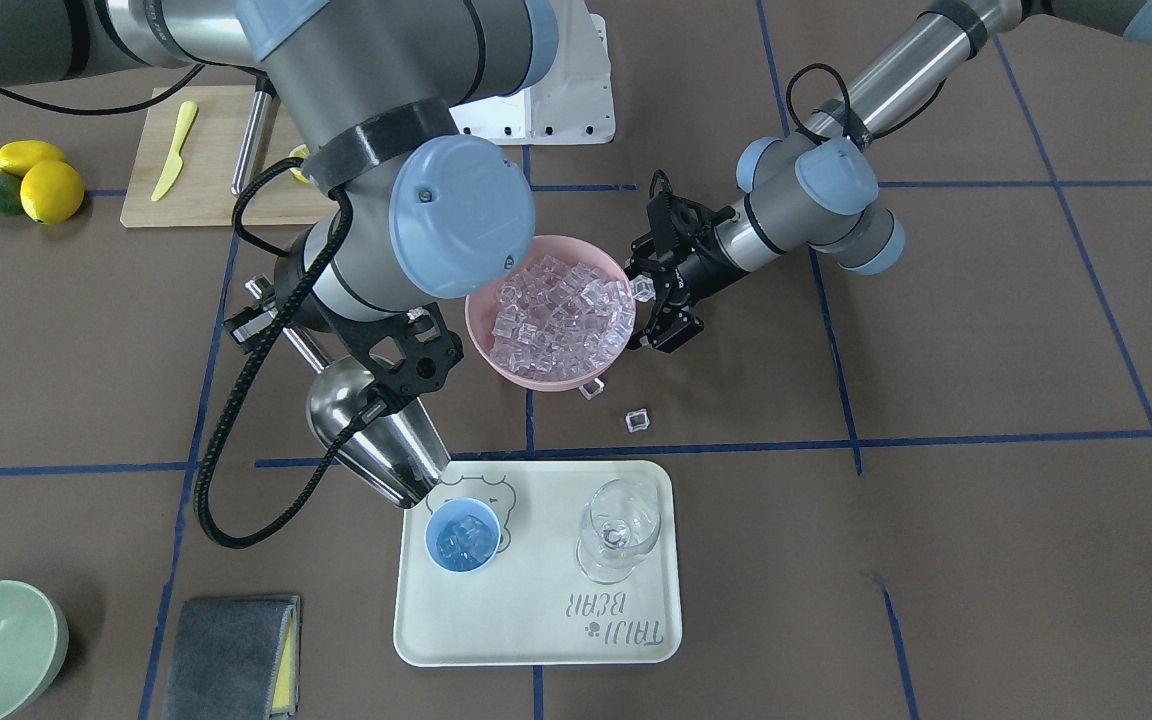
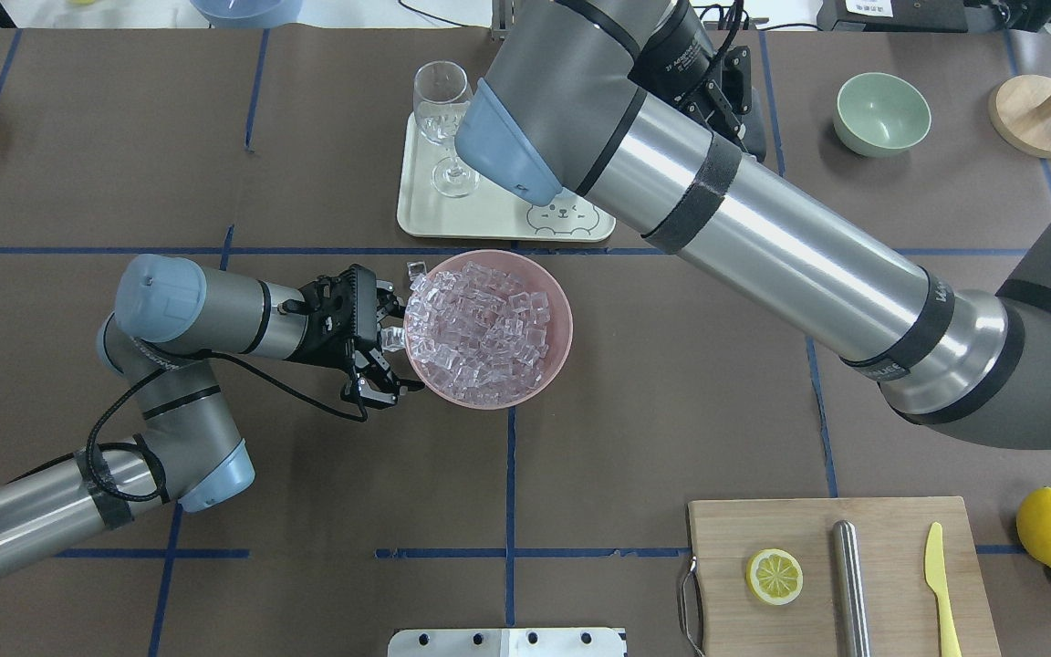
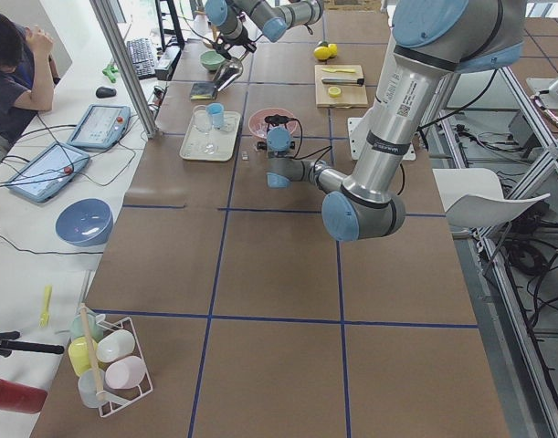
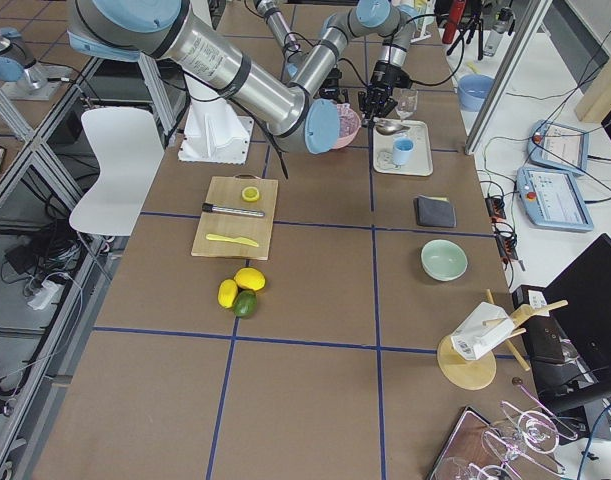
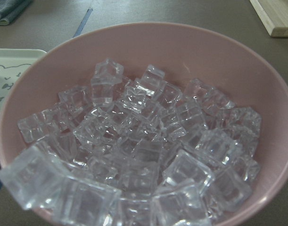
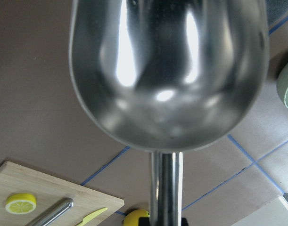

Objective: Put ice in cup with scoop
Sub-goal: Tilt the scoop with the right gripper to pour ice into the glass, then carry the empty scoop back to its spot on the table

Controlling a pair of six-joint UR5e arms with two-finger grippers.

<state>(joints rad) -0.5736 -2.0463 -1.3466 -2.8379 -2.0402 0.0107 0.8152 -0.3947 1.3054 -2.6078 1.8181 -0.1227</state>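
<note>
Several cubes of ice point(image 1: 463, 538) lie in the cup point(image 1: 441, 558) on the tray point(image 1: 536, 625), as my right gripper point(image 1: 388, 378), clamped on the scoop point(image 1: 376, 440) by its handle, tilts the empty trough over the tray's edge, just beside the cup. My left gripper point(image 2: 389, 342), jaws apart, sits at the bowl point(image 1: 536, 378) near the tray. Next load, I judge: level the scoop, dig shallow, pour slowly from directly above the cup to avoid strays.

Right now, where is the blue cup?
In the front-facing view the cup sits on the left half of the white tray, below the scoop, with the wine glass to its right.
</note>
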